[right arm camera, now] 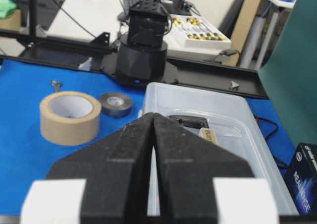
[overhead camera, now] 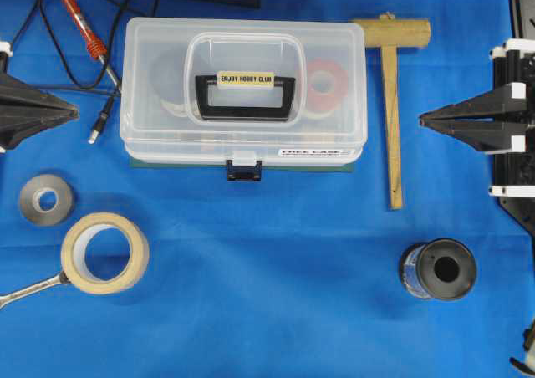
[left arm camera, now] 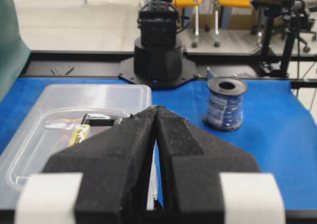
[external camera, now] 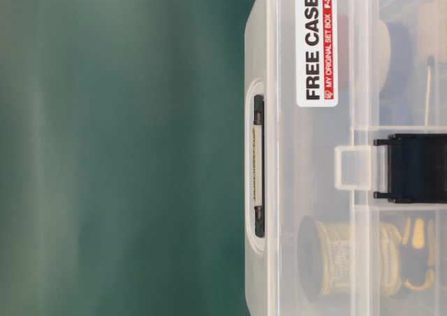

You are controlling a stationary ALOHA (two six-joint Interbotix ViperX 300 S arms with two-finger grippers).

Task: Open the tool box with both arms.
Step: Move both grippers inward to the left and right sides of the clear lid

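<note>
The tool box (overhead camera: 242, 94) is a clear plastic case with a black handle (overhead camera: 245, 96), a dark blue front latch (overhead camera: 243, 172) and a "FREE CASE" sticker (overhead camera: 313, 152). It lies closed at the table's middle back. It also shows in the table-level view (external camera: 349, 148), the left wrist view (left arm camera: 74, 120) and the right wrist view (right arm camera: 208, 115). My left gripper (overhead camera: 75, 108) is shut and empty, left of the box, apart from it. My right gripper (overhead camera: 422, 121) is shut and empty, right of the box. The tips show in the wrist views (left arm camera: 157, 107) (right arm camera: 152, 115).
A wooden mallet (overhead camera: 391, 102) lies right of the box. A black wire spool (overhead camera: 439, 269) stands at front right. Masking tape (overhead camera: 104, 252), a grey tape roll (overhead camera: 46, 199) and a wrench (overhead camera: 29, 290) lie at front left. A red-handled tool with cable (overhead camera: 88, 39) lies at back left.
</note>
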